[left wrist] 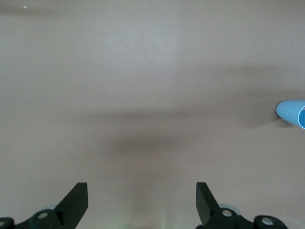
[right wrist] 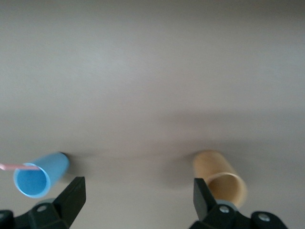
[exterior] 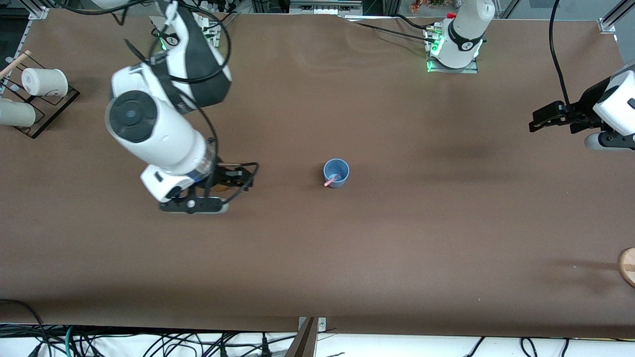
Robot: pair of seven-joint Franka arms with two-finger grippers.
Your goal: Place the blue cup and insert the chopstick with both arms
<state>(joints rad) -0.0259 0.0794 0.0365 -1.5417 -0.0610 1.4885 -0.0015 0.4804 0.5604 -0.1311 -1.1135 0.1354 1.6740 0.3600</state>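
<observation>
The blue cup (exterior: pixel 336 172) stands upright near the middle of the brown surface (exterior: pixel 397 238), well away from every edge, a smooth light-blue plastic tumbler with a brighter blue inside. The thin pink chopstick (exterior: pixel 331 181) leans in it, its upper end poking out over the rim. The right pincer (exterior: pixel 218 191) hangs over the surface toward the right arm's end, fingers spread wide and holding nothing; its wrist view shows a tan, smooth-walled brown cup (right wrist: pixel 220 179) just beside one black finger. The left pincer (exterior: pixel 545 119) hovers near the edge at the left arm's end, likewise wide open and empty above bare matte cloth.
</observation>
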